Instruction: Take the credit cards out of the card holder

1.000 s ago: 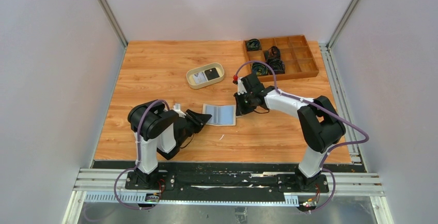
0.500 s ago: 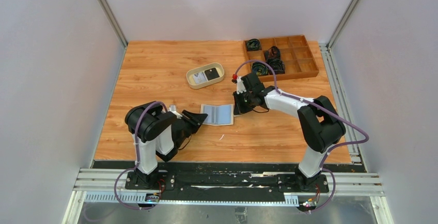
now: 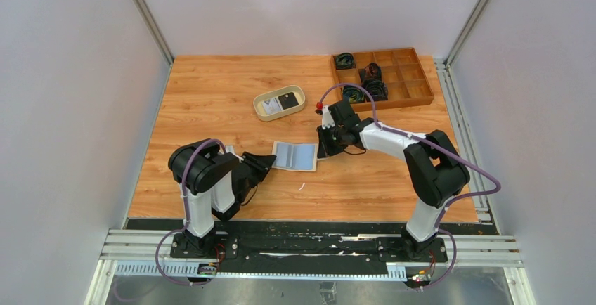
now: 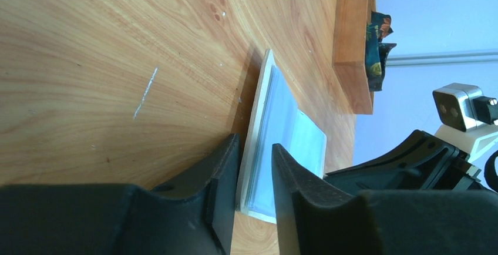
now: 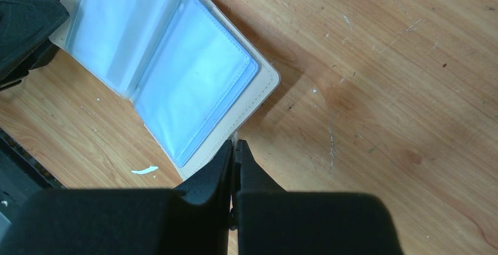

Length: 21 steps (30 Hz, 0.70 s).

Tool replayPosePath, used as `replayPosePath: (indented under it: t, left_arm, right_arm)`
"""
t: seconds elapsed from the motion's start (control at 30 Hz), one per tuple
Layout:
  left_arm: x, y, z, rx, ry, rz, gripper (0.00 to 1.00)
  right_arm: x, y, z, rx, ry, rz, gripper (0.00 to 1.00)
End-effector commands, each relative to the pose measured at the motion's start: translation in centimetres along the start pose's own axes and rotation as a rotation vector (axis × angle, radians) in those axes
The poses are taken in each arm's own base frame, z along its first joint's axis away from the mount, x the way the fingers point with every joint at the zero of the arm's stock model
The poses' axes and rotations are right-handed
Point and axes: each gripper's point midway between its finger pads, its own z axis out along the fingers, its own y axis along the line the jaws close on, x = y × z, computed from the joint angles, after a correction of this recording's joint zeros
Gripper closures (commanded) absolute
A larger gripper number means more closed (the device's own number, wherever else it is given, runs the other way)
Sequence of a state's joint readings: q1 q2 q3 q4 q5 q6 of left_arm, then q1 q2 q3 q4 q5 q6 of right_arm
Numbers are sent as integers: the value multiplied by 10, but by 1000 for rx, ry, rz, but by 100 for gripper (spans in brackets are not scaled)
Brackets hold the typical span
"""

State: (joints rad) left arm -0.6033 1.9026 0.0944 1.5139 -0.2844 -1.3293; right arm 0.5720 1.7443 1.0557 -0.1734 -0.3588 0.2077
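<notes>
Left pincer [image 4: 254, 147], arm low, closing on card holder [image 3: 294, 156] edge; right pincer [image 5: 234, 144] closed, tips at opposite edge

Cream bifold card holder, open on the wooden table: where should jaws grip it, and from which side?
Probably its thin left edge, coming low from the left: the cream bifold card holder lies flat and open, so only a rim fits between jaws.

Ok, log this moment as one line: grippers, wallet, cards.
left gripper: closing on wallet, left edge | right gripper: shut, tips at right edge | wallet: open on table | cards: two in tray
</notes>
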Motion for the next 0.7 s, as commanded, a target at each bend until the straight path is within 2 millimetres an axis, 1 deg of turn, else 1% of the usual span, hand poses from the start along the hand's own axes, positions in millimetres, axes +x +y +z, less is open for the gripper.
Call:
replayPosePath:
  t: [0.0,0.17,0.3,0.5,0.53,0.57,0.6,0.67]
  left_arm:
    - [-16,-3,0,11,-73,4,67]
    - [-13,-3,2,12,-64,-1,72]
    - [-16,-3,1,11,-75,-3,77]
    - [-21,1,0,-3,-88,-8,80]
    - [-21,1,0,-4,-88,-9,83]
    - [-21,2,-1,-6,-88,-8,93]
    - [-22,2,-1,-7,-90,-11,100]
    - [-22,2,-1,-6,-89,-12,100]
  right_arm:
    - [8,-4,5,-9,23,26,100]
    - [9,-4,5,-12,26,28,100]
    - [10,-4,6,-13,27,29,100]
    - [10,-4,7,-18,31,30,100]
    - [10,-4,8,-18,31,29,100]
    - [11,-4,8,-18,33,28,100]
    - [10,-4,8,-18,32,29,100]
    - [10,-4,8,-18,34,29,100]
